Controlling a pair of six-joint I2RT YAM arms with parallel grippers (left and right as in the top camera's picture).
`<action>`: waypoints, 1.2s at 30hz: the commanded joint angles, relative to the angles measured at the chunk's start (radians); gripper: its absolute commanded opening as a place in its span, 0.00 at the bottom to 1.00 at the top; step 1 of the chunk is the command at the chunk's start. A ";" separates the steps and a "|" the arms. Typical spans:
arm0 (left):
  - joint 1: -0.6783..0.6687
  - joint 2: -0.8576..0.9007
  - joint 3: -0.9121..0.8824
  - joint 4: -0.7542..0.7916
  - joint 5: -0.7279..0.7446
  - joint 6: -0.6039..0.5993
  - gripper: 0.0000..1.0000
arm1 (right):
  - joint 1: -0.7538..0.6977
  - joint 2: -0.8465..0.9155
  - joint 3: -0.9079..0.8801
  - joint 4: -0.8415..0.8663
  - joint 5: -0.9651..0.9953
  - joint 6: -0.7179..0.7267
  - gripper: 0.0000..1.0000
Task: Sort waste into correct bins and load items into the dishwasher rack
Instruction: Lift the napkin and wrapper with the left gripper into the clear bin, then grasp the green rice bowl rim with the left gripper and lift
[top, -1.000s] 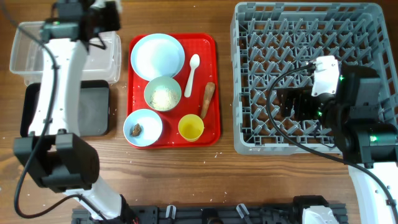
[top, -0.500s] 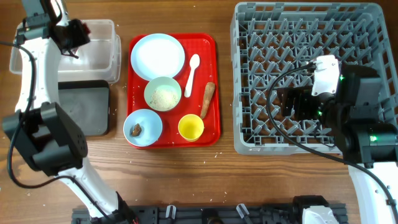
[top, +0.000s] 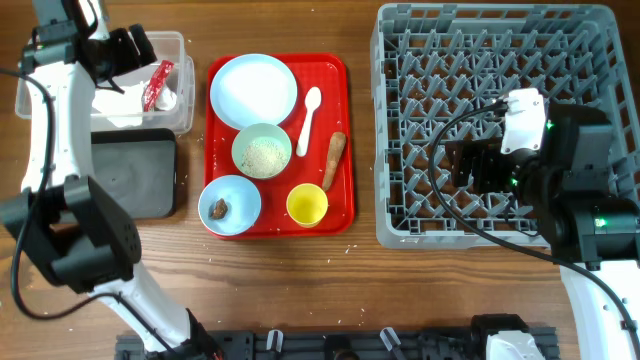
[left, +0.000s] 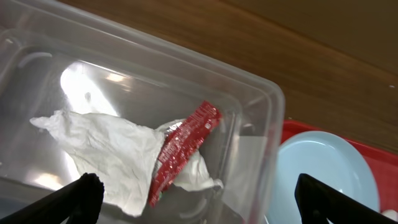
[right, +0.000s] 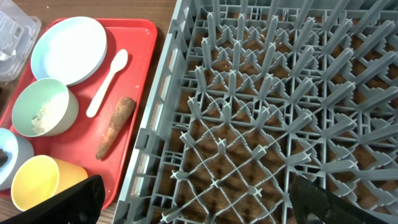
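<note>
Dropped, glossy red wrapper (left: 183, 148) now lies on crumpled tissue (left: 106, 154).

lab: wooden table (top: 290, 270), robot arms (top: 55, 140)

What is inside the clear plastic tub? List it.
The clear plastic tub holds a crumpled white tissue with a small red wrapper lying across it. The wrapper covers part of the tissue, and the tissue hides the floor beneath it.
</note>
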 joint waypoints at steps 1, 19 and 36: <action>-0.030 -0.146 0.002 -0.125 0.222 -0.002 1.00 | -0.002 0.005 0.018 0.007 -0.014 0.008 0.96; -0.439 -0.148 -0.106 -0.310 0.032 0.149 0.95 | -0.002 0.006 0.018 0.004 -0.040 0.008 0.98; -0.610 0.085 -0.230 -0.191 0.039 0.169 0.70 | -0.002 0.064 0.008 -0.025 -0.041 0.008 0.98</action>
